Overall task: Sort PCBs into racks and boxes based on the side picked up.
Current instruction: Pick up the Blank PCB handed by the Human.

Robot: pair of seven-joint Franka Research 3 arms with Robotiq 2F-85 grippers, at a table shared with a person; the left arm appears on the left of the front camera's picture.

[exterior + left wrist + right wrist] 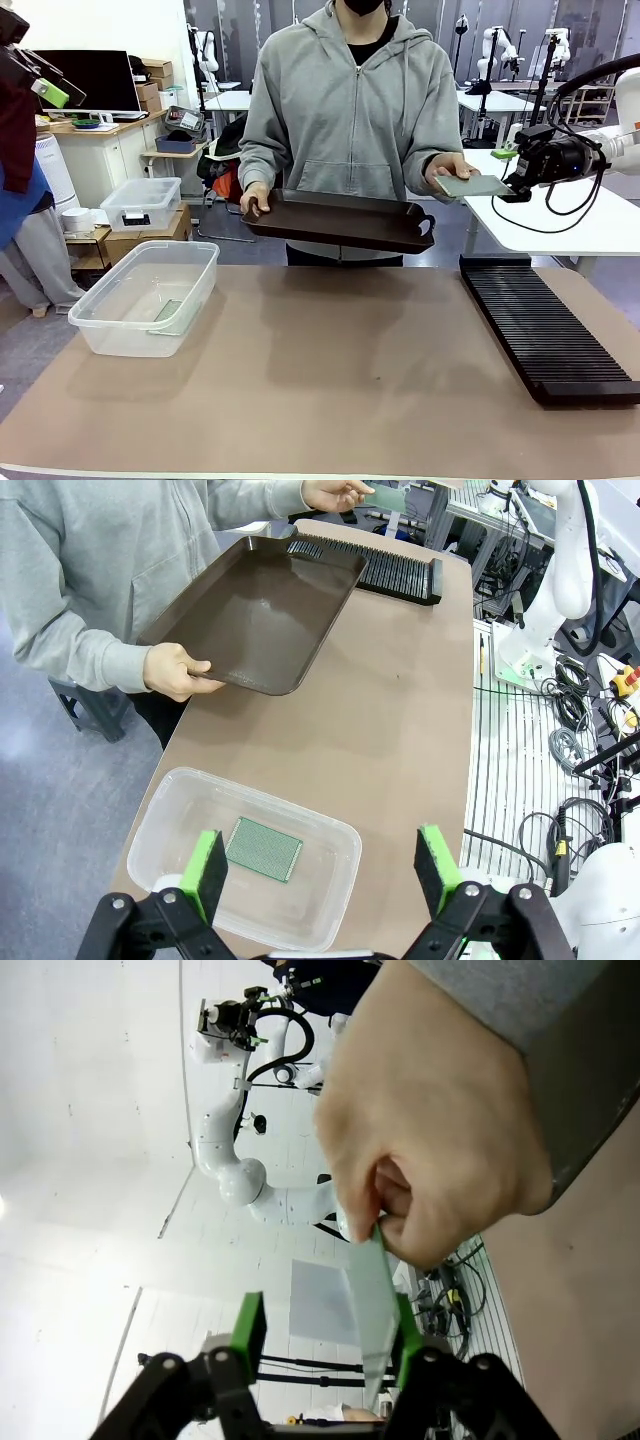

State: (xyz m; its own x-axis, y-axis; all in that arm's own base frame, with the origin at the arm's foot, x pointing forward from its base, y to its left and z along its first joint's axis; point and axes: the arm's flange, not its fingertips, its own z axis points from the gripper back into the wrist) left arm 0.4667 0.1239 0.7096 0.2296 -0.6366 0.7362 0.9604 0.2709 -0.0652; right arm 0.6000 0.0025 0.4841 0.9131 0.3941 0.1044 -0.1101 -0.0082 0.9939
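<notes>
A person's hand (450, 172) holds out a thin green PCB (470, 185) at the far right, above the table's edge. My right gripper (512, 186) is level with it, jaws either side of the board's edge. In the right wrist view the PCB (375, 1310) stands edge-on close to one green pad, with a wide gap to the other pad, so the right gripper (328, 1335) is open. My left gripper (320, 865) hangs open high over the clear box (160, 825), where another green PCB (264, 848) lies flat. The black slotted rack (545, 330) lies along the table's right side.
The person's other hand holds a dark brown tray (340, 220) tilted over the table's far edge. A smaller clear lidded tub (142, 203) sits on a cardboard box beyond the table at left. A white table stands behind my right arm.
</notes>
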